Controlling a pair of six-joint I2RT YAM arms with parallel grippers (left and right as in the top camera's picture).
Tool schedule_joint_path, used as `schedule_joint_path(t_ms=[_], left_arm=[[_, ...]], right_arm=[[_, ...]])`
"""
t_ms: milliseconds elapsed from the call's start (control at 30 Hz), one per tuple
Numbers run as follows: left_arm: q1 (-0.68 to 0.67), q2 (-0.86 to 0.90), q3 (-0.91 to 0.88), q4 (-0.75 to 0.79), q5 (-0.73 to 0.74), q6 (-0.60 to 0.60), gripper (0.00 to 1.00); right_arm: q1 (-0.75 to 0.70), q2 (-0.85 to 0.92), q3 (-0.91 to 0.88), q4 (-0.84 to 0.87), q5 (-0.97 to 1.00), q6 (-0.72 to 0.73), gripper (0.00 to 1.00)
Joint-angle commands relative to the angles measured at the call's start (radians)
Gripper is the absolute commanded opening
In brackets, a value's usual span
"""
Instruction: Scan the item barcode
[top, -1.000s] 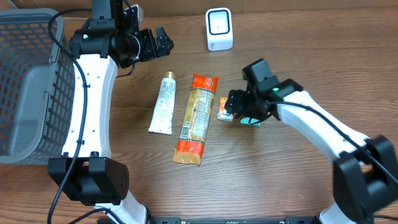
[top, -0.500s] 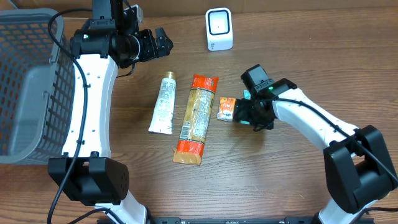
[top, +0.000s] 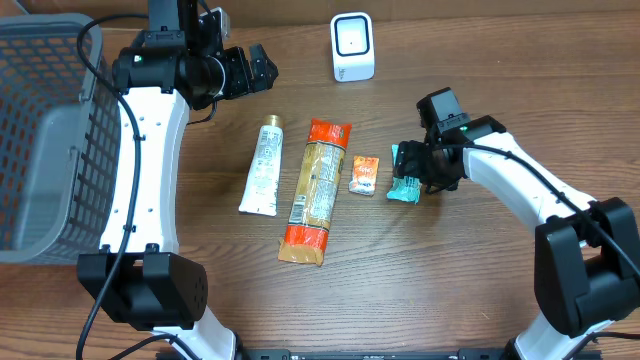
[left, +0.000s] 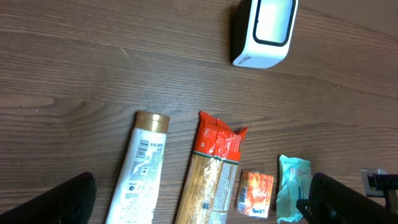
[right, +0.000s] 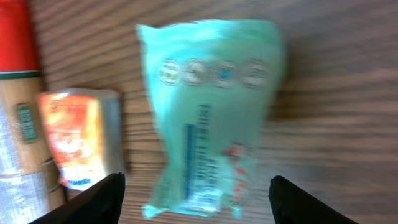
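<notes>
A white barcode scanner (top: 352, 47) (left: 264, 31) stands at the back of the table. On the wood lie a white tube (top: 264, 165) (left: 140, 168), a long pasta pack (top: 318, 190) (left: 214, 168), a small orange pack (top: 364, 175) (right: 78, 140) and a teal pouch (top: 405, 185) (right: 211, 118). My right gripper (top: 420, 172) (right: 196, 205) hovers low over the teal pouch, open, with one finger on either side of the pouch's end. High at the back left, my left gripper (top: 258, 68) (left: 202, 208) is open and holds nothing.
A grey mesh basket (top: 40, 130) fills the left edge of the table. In the left wrist view the orange pack (left: 256, 194) and teal pouch (left: 291, 186) lie side by side, close to the pasta pack.
My right gripper has moved right, from beside the orange pack to over the teal pouch. The left arm has stayed still.
</notes>
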Motion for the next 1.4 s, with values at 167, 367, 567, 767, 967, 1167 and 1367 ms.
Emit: schedule_joint_path(t_ms=[167,367,567,767,967,1167,1367], left_arm=[[-0.002,0.001,0.0,0.001,-0.006,0.022,1.0],[-0.002,0.001,0.0,0.001,-0.006,0.022,1.0],[-0.002,0.001,0.0,0.001,-0.006,0.022,1.0],[-0.002,0.001,0.0,0.001,-0.006,0.022,1.0],[-0.002,0.001,0.0,0.001,-0.006,0.022,1.0],[-0.002,0.001,0.0,0.001,-0.006,0.022,1.0],[-0.002,0.001,0.0,0.001,-0.006,0.022,1.0]], right_arm=[[0.018,0.064,0.013,0.01,-0.026,0.112,0.55],[0.018,0.082,0.013,-0.029,0.087,0.092,0.44],[0.018,0.084,0.012,-0.06,0.194,-0.026,0.33],[0.018,0.126,0.012,-0.069,0.205,-0.159,0.3],[0.004,0.165,0.013,-0.108,0.276,-0.349,0.28],[-0.054,0.161,0.027,-0.113,0.394,-0.548,0.37],[-0.136,0.152,0.127,-0.142,0.359,-0.509,0.48]])
